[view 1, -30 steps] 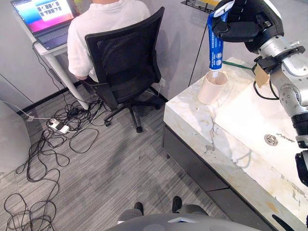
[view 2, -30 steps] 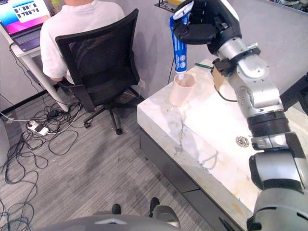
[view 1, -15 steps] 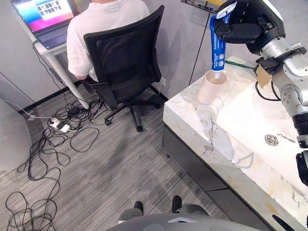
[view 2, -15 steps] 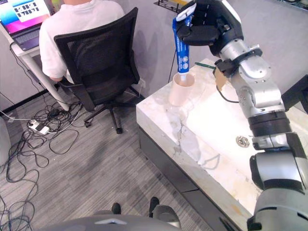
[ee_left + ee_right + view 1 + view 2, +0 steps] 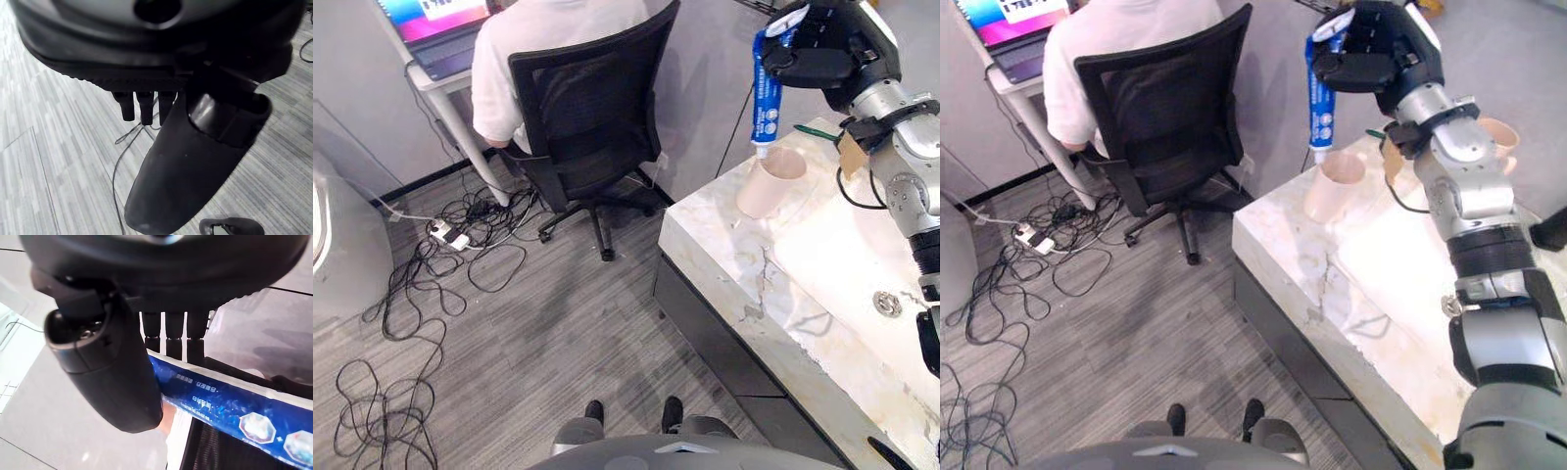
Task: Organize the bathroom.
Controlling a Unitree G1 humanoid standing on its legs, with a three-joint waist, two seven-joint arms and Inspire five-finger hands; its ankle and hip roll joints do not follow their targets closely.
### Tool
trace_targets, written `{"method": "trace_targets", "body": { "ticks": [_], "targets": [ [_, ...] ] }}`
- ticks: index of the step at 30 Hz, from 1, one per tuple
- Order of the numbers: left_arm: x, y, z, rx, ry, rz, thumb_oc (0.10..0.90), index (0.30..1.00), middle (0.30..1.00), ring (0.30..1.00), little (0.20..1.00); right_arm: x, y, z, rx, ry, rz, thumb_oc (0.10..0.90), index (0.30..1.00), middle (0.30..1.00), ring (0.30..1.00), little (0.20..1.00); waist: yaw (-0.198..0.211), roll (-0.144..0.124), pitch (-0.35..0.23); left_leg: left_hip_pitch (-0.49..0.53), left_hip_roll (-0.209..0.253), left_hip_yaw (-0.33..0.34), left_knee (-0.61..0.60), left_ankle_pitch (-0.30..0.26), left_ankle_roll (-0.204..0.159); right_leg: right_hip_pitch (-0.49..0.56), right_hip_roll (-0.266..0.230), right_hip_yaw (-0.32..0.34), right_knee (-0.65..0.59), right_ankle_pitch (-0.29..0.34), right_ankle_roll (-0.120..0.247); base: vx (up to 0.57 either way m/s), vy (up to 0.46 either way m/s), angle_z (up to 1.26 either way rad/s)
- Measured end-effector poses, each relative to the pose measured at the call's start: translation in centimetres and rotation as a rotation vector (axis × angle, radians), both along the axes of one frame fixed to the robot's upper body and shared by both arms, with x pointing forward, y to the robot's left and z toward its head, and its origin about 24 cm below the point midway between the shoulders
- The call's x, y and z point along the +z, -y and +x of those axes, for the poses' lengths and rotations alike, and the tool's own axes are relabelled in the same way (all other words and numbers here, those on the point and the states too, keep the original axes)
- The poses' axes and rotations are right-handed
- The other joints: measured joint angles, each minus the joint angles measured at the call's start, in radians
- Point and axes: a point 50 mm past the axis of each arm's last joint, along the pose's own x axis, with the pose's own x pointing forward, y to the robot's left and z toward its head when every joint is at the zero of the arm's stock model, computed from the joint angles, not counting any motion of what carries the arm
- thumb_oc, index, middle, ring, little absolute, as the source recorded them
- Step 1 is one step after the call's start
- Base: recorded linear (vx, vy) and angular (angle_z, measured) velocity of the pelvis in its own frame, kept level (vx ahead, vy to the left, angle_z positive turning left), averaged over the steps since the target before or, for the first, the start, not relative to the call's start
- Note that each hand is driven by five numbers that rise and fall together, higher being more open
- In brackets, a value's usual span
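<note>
Right hand (image 5: 827, 49): fingers (image 5: 175, 335) and thumb curled round the upper end of a blue toothpaste tube (image 5: 765, 93), pinching it between them. The tube hung upright, cap end down, just over the rim of the pink cup (image 5: 770, 183) at its 9 o'clock edge; I could not tell whether the tip touched the rim.

The cup stood near the far corner of the marble counter (image 5: 773, 294), with the sink basin (image 5: 862, 255) at the cup's 4 o'clock.

Left hand (image 5: 146, 105): fingers straight and relaxed over the floor, holding nothing.

Step judged: placing the tube in the cup. Next move likely needs a shift toward 3 o'clock to centre the tip, then lowering and release.

Tube carried white print and round emblems; none legible.

A person (image 5: 548, 39) sat in an office chair (image 5: 592, 113) at the cup's 9 o'clock.
</note>
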Motion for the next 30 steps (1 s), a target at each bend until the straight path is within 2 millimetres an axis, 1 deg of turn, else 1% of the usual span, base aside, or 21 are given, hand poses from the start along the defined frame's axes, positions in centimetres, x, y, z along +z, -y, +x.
{"method": "trace_targets", "body": {
  "ticks": [2, 4, 6, 7, 8, 9, 10, 11, 14, 15, 20, 22, 23, 24, 28, 30],
  "targets": [
    [-0.1, 0.1, 0.2, -0.002, 0.000, 0.017, 0.800, 0.900, 0.900, 0.900, 0.900, -0.1, 0.7, 0.0, -0.030, 0.001, 0.013, 0.400, 0.300, 0.300, 0.300, 0.300, 0.015, -0.010, 0.019, -0.008, 0.004, -0.003, 0.000, 0.006, -0.004, -0.007, 0.002, -0.001, -0.001, 0.000, -0.001, -0.06, -0.035, 0.11],
    [-0.3, 0.6, 0.6, 0.005, 0.013, 0.013, 0.800, 0.900, 0.900, 0.900, 0.900, 0.0, 0.7, 0.0, -0.033, 0.015, 0.015, 0.400, 0.300, 0.300, 0.300, 0.300, 0.023, -0.006, 0.039, -0.019, 0.006, -0.004, 0.011, 0.000, -0.007, -0.009, 0.001, -0.005, 0.000, 0.001, -0.003, -0.05, -0.020, 0.06],
    [-0.3, 0.6, 0.6, 0.005, 0.013, 0.013, 0.800, 0.900, 0.900, 0.900, 0.900, 0.0, 0.7, 0.0, -0.033, 0.015, 0.015, 0.400, 0.300, 0.300, 0.300, 0.300, 0.023, -0.006, 0.039, -0.019, 0.006, -0.004, 0.011, 0.000, -0.007, -0.009, 0.001, -0.005, 0.000, 0.001, -0.003, -0.03, -0.004, 0.05],
    [-0.2, 0.6, 1.2, 0.002, 0.026, 0.021, 0.800, 0.900, 0.900, 0.900, 0.900, 0.0, 0.7, 0.0, -0.033, 0.019, 0.014, 0.400, 0.300, 0.300, 0.300, 0.300, 0.023, -0.007, 0.051, -0.040, 0.018, 0.030, 0.042, -0.018, -0.008, -0.013, -0.001, -0.011, 0.003, 0.002, -0.004, -0.07, 0.006, 0.03],
    [-0.2, 0.6, 1.5, -0.002, 0.036, 0.030, 0.800, 0.900, 0.900, 0.900, 0.900, 0.0, 0.6, 0.0, -0.031, 0.023, 0.014, 0.400, 0.300, 0.300, 0.300, 0.300, 0.023, -0.009, 0.062, -0.045, 0.020, 0.038, 0.057, -0.020, -0.007, -0.013, -0.001, -0.009, 0.007, 0.002, -0.004, -0.08, 0.009, 0.01],
    [-0.2, 0.6, 2.1, -0.009, 0.045, 0.036, 0.800, 0.900, 0.900, 0.900, 0.900, -0.1, 0.4, 0.1, -0.028, 0.032, 0.023, 0.400, 0.300, 0.300, 0.300, 0.300, 0.018, -0.011, 0.067, -0.061, 0.018, 0.038, 0.072, -0.022, -0.004, -0.026, -0.002, -0.005, 0.013, 0.002, -0.004, -0.04, 0.008, -0.04],
    [-0.2, 0.6, 2.1, -0.009, 0.045, 0.036, 0.800, 0.900, 0.900, 0.900, 0.900, -0.1, 0.4, 0.1, -0.028, 0.032, 0.023, 0.400, 0.300, 0.300, 0.300, 0.300, 0.018, -0.011, 0.067, -0.061, 0.018, 0.038, 0.072, -0.022, -0.004, -0.026, -0.002, -0.005, 0.013, 0.002, -0.004, 0.00, 0.000, 0.00],
    [-0.1, 0.7, 3.4, -0.024, 0.074, 0.037, 0.800, 0.900, 0.900, 0.900, 0.900, -0.2, 0.2, 0.1, -0.024, 0.037, 0.026, 0.400, 0.300, 0.300, 0.300, 0.300, 0.015, -0.012, 0.075, -0.072, 0.014, 0.039, 0.071, -0.015, -0.002, -0.039, -0.005, -0.001, 0.018, 0.002, -0.004, 0.00, 0.000, 0.00],
    [-0.1, 0.7, 3.9, -0.023, 0.089, 0.038, 0.800, 0.900, 0.900, 0.900, 0.900, -0.3, 0.1, 0.2, -0.025, 0.033, 0.018, 0.400, 0.300, 0.300, 0.300, 0.300, 0.012, -0.011, 0.077, -0.069, 0.014, 0.039, 0.069, -0.013, -0.002, -0.039, -0.005, -0.001, 0.018, 0.002, -0.004, 0.00, 0.000, 0.00],
    [0.0, 0.7, 4.3, -0.024, 0.097, 0.038, 0.800, 0.900, 0.900, 0.900, 0.900, -0.3, 0.2, 0.2, -0.026, 0.035, 0.017, 0.400, 0.300, 0.300, 0.300, 0.300, 0.003, -0.011, 0.077, -0.068, 0.015, 0.038, 0.070, -0.013, -0.002, -0.038, -0.005, 0.001, 0.017, 0.002, -0.004, 0.00, 0.000, 0.00],
    [0.0, 0.7, 4.5, -0.026, 0.102, 0.038, 0.800, 0.900, 0.900, 0.900, 0.900, -0.3, 0.2, 0.2, -0.028, 0.034, 0.013, 0.400, 0.300, 0.300, 0.300, 0.300, -0.008, -0.012, 0.077, -0.061, 0.014, 0.040, 0.085, -0.013, -0.002, -0.029, -0.004, 0.011, 0.014, 0.002, -0.004, 0.04, -0.002, -0.01],
    [0.0, 0.7, 4.4, -0.022, 0.086, 0.040, 0.800, 0.900, 0.900, 0.900, 0.900, -0.1, 0.0, 0.1, -0.022, 0.042, 0.013, 0.400, 0.300, 0.300, 0.300, 0.300, -0.006, -0.014, 0.077, -0.021, 0.020, 0.044, 0.080, -0.016, -0.006, 0.023, 0.005, 0.017, -0.004, 0.002, -0.004, 0.07, -0.016, -0.02],
    [0.0, 0.7, 4.4, -0.022, 0.086, 0.040, 0.800, 0.900, 0.900, 0.900, 0.900, -0.1, 0.0, 0.1, -0.022, 0.042, 0.013, 0.400, 0.300, 0.300, 0.300, 0.300, -0.006, -0.014, 0.077, -0.021, 0.020, 0.044, 0.080, -0.016, -0.006, 0.023, 0.005, 0.017, -0.004, 0.002, -0.004, 0.06, -0.018, -0.03],
    [0.0, 0.8, 4.2, -0.019, 0.078, 0.040, 0.800, 0.900, 0.900, 0.900, 0.900, 0.2, -0.3, 0.0, -0.007, 0.055, 0.009, 0.400, 0.300, 0.300, 0.300, 0.300, -0.006, -0.019, 0.074, -0.012, 0.027, 0.047, 0.078, -0.020, -0.007, 0.034, 0.013, 0.021, -0.012, 0.002, -0.004, 0.00, 0.000, 0.00],
    [-0.2, 1.2, 4.1, -0.017, 0.071, 0.028, 0.800, 0.900, 0.900, 0.900, 0.900, 0.6, -0.9, -0.2, 0.017, 0.074, 0.002, 0.400, 0.300, 0.300, 0.300, 0.300, -0.005, -0.023, 0.072, 0.001, 0.032, 0.048, 0.079, -0.021, -0.008, 0.048, 0.018, 0.024, -0.012, 0.003, -0.005, 0.03, -0.017, -0.02],
    [-0.3, 1.3, 4.0, -0.018, 0.063, 0.028, 0.800, 0.900, 0.900, 0.900, 0.900, 0.6, -1.2, -0.2, 0.028, 0.077, 0.005, 0.400, 0.300, 0.300, 0.300, 0.300, -0.005, -0.036, 0.064, 0.000, 0.037, 0.049, 0.079, -0.021, -0.008, 0.048, 0.024, 0.026, -0.012, 0.005, -0.008, 0.01, -0.007, -0.02]
  ]
}}
